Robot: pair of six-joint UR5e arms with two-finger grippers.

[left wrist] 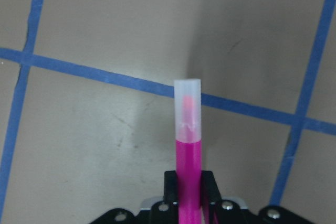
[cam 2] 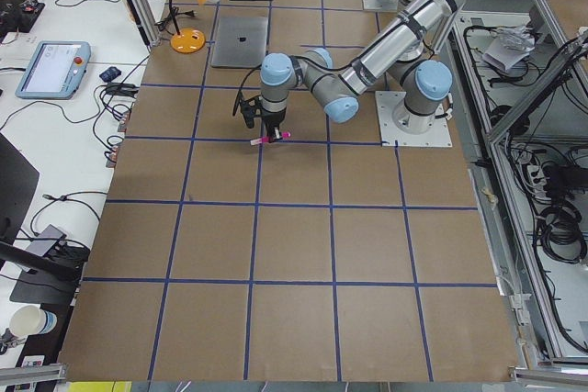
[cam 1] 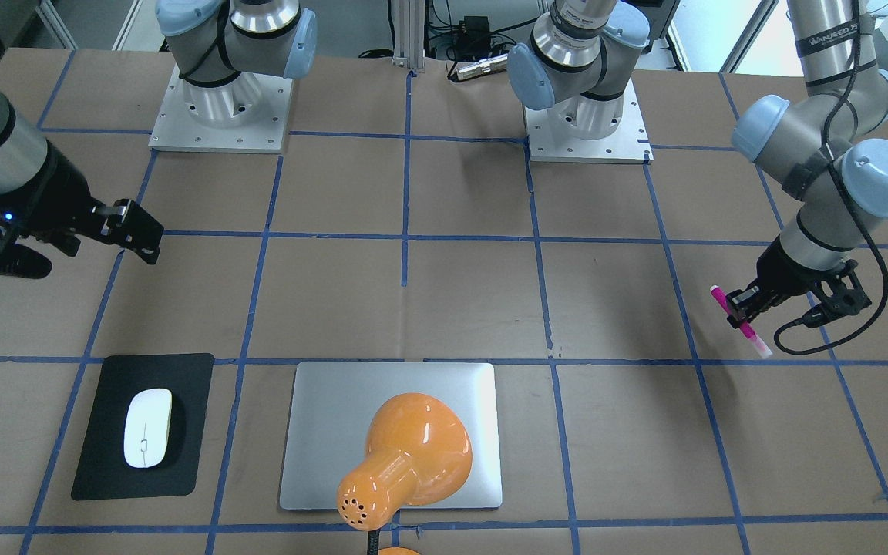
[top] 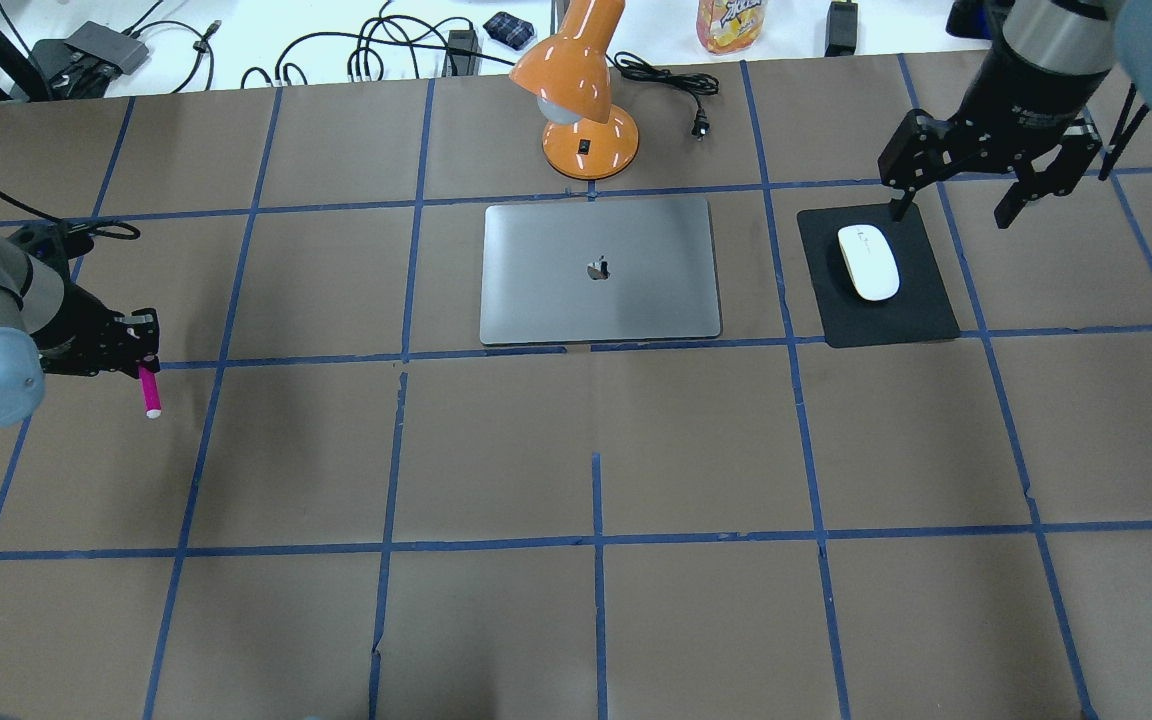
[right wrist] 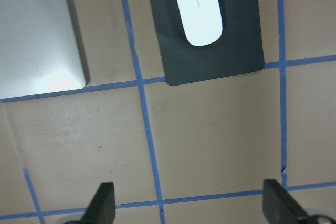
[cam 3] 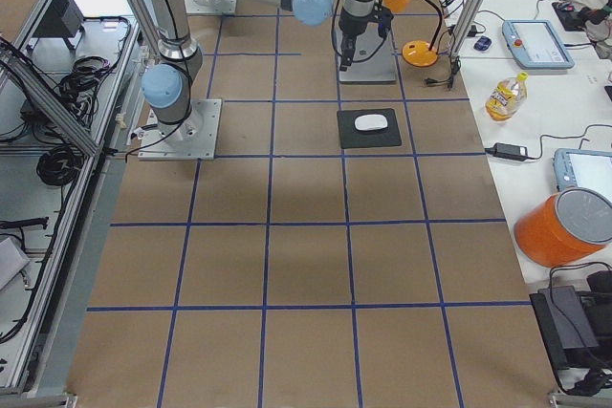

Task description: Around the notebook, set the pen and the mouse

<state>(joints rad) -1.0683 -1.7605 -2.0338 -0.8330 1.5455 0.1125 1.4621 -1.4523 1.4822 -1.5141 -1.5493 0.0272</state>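
My left gripper (top: 141,355) is shut on the magenta pen (top: 149,392), far to the left of the notebook. The pen's (left wrist: 188,145) pale cap end sticks out past the fingers, over a blue tape line. The silver notebook (top: 598,268) lies flat at the far middle of the table. On a black mat (top: 916,300) to its right rests the white mouse (top: 868,262). Above the mat's near edge hangs my right gripper (top: 954,212), open and holding nothing. The right wrist view shows the mouse (right wrist: 198,8) ahead of the spread fingers.
An orange desk lamp (top: 581,90) stands just beyond the notebook, its shade (cam 1: 409,455) covering part of the notebook in the front-facing view. Cables, a bottle and devices lie past the table's far edge. Both arm bases (cam 1: 220,108) sit on the robot's side.
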